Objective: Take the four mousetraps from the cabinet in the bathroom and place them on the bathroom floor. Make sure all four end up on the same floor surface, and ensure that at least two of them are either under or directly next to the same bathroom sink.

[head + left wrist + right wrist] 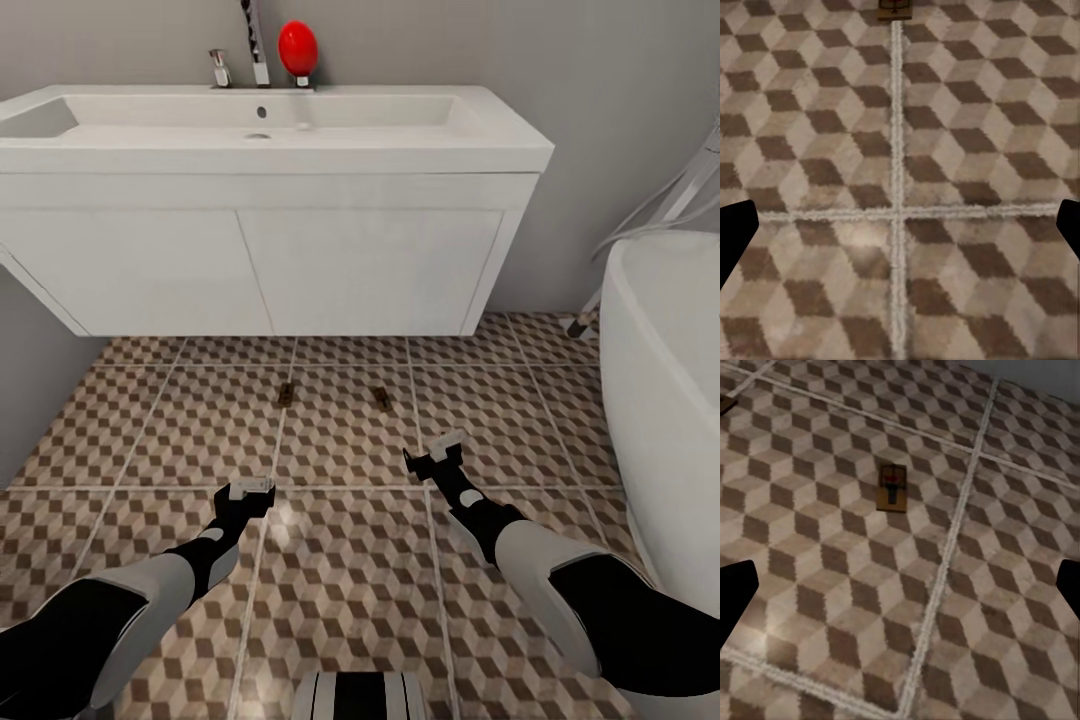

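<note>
Two mousetraps lie on the cube-patterned bathroom floor (340,600), just in front of the white wall-hung sink (270,240): one (286,394) on a grout line, the other (381,399) to its right. My left gripper (250,490) hovers low over the tiles, open and empty, with the first trap (894,6) ahead of it. My right gripper (432,452) is also open and empty, and the second trap (892,487) lies ahead of it. Dark fingers (735,232) (735,592) sit wide apart at the wrist views' edges. The cabinet is in view.
A white bathtub (665,400) stands close on the right, with hoses behind it. A grey wall closes the left side. On the sink's back edge are a chrome tap (258,50) and a red egg-shaped object (298,47).
</note>
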### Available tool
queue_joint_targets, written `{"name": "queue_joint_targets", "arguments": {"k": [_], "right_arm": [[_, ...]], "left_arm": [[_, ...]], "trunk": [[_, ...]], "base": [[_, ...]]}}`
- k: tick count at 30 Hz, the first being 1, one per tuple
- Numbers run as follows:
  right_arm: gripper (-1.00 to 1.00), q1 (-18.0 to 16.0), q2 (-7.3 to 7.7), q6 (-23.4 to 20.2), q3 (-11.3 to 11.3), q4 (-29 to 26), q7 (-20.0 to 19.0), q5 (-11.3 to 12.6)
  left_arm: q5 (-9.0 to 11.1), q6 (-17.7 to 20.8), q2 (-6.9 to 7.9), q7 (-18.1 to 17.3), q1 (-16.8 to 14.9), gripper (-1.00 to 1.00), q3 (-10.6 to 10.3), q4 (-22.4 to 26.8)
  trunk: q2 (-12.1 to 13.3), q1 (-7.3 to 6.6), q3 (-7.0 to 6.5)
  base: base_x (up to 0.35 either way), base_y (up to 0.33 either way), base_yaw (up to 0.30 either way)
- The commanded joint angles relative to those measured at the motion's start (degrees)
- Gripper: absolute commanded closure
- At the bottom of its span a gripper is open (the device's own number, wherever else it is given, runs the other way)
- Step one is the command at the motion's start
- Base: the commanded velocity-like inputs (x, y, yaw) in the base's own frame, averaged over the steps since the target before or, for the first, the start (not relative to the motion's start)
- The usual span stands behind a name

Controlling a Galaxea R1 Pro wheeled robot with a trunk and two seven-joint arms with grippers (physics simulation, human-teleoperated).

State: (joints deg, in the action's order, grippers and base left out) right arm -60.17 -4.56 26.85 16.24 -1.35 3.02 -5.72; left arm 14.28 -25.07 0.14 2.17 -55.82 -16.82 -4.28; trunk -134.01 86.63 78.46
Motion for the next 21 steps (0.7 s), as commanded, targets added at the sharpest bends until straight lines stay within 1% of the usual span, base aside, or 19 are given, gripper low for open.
{"name": "queue_joint_targets", "arguments": {"k": [1,9,21], "right_arm": [[-1.0,-0.04,-0.01,0.13,-0.07,0.09,0.32,-0.56],[-1.0,-0.04,-0.01,0.13,-0.07,0.12,0.32,0.08],[-1.0,-0.04,-0.01,0.13,-0.07,0.12,0.39,0.18]], "left_arm": [[0.31,-0.33,-0.04,0.12,-0.06,-1.0,-0.49,-0.21],[0.31,-0.33,-0.05,0.12,0.06,-1.0,-0.49,-0.21],[0.31,-0.33,-0.08,0.12,0.09,-1.0,-0.49,-0.21]], "trunk": [[0.4,-0.23,-0.16],[3.61,-1.99,-2.02],[8.42,-4.62,-5.24]], "base": [[0.0,0.0,0.0],[0.0,0.0,0.0],[0.0,0.0,0.0]]}}
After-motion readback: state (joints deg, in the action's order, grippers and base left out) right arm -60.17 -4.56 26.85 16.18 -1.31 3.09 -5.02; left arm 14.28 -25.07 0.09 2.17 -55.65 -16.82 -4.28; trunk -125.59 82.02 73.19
